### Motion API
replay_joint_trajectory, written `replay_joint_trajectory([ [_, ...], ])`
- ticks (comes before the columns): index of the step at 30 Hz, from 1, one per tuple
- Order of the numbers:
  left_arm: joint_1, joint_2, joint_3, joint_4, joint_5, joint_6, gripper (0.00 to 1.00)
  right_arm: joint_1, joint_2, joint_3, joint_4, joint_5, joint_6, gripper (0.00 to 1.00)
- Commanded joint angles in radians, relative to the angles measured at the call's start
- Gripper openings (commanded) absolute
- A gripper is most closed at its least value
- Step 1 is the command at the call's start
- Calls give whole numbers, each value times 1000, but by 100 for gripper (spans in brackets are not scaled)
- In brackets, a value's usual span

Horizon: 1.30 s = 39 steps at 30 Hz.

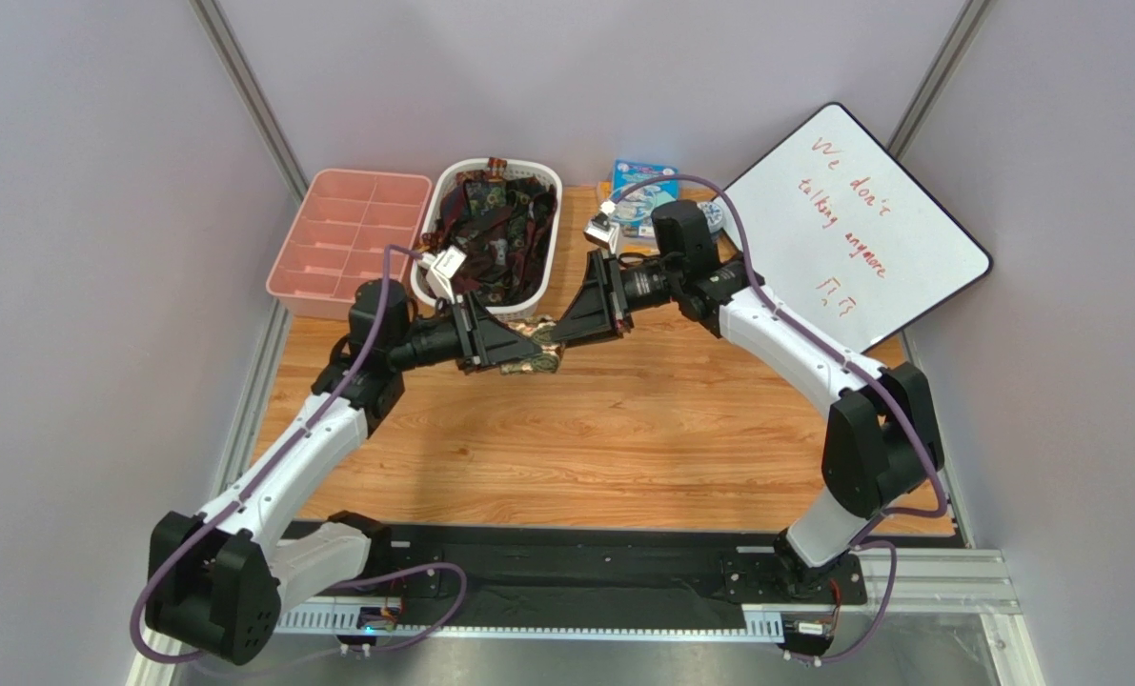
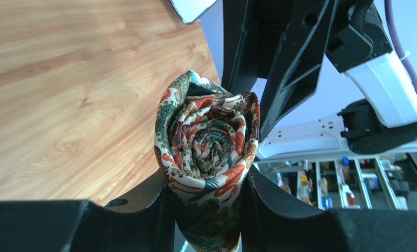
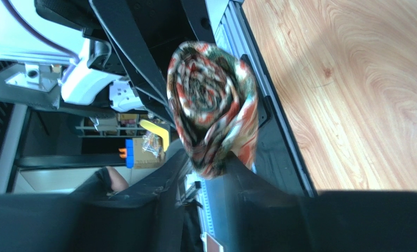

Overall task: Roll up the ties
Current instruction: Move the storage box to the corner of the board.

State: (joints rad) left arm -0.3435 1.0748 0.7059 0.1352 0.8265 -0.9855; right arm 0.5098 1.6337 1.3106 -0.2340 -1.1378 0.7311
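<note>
A tie wound into a tight roll [image 1: 537, 353], cream with a red and teal paisley print, hangs above the wooden table [image 1: 630, 429] between the two grippers. My left gripper [image 1: 513, 350] is shut on it. In the left wrist view the roll [image 2: 208, 142] faces the camera end-on, and the left gripper [image 2: 205, 184] presses it from both sides. My right gripper [image 1: 566, 332] meets it from the opposite side. In the right wrist view the roll [image 3: 213, 105] sits just past the right gripper [image 3: 208, 157]. Its jaws stand apart, and only the roll's lower edge dips between them.
A white basket [image 1: 444, 186] full of dark ties [image 1: 494, 215] stands at the back centre. A pink compartment tray [image 1: 351, 243] lies to its left. A blue box [image 1: 642, 179] and a whiteboard [image 1: 859, 229] with red writing are at the back right.
</note>
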Motion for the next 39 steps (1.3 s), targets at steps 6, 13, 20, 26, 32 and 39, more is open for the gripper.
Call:
replay_joint_trajectory([
  [6,277,-39,217,-459,22,320,0,-53,12,110,-125,58,-65,96],
  [13,506,120,509,-760,-35,786,0,-111,17,119,-191,78,-120,100],
  [20,554,430,929,-1118,-311,1564,0,-114,23,128,-246,70,-168,100],
  [26,575,481,876,-976,-405,2054,0,-114,23,113,-254,66,-171,100],
  [32,598,614,903,-911,-350,2367,0,-116,34,104,-255,53,-168,100],
  [39,600,743,885,-861,-320,2590,0,-125,28,82,-258,50,-170,100],
])
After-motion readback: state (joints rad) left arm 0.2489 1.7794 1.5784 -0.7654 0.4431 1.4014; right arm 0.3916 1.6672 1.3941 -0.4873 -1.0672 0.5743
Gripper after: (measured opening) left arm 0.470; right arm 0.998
